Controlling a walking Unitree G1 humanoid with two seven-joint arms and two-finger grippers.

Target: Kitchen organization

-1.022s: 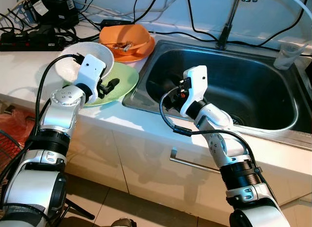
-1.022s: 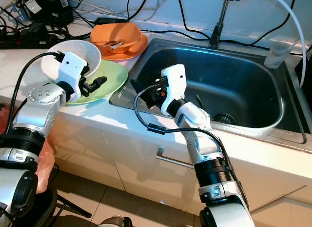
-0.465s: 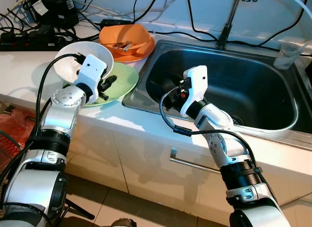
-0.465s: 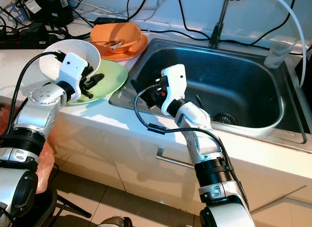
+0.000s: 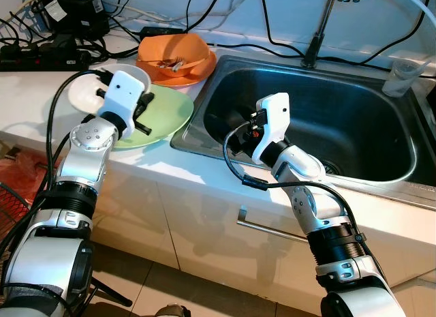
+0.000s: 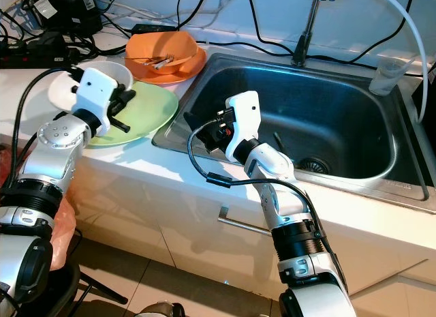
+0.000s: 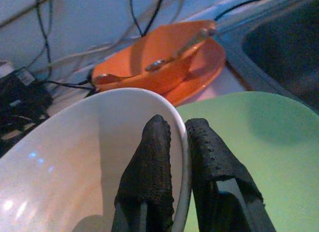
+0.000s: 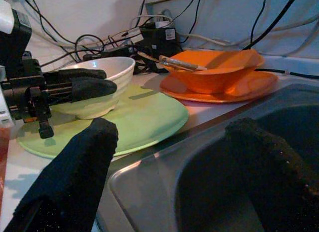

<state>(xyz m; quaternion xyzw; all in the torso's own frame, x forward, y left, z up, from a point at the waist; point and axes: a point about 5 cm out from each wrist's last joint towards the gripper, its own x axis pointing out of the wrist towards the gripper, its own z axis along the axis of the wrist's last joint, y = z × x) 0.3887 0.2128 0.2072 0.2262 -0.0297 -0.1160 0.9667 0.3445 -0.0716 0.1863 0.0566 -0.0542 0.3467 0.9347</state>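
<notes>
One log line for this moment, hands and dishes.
left hand: shut on white bowl rim, over green plate | right hand: open, at sink edge

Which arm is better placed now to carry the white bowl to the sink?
The left. Its gripper is shut on the round white ceramic bowl, one finger inside the rim and one outside. The right gripper hangs open at the steel sink's near edge, holding nothing.

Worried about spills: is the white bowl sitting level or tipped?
Roughly level: the white bowl rests on the green plate, rim gripped by the left pincer.
</notes>
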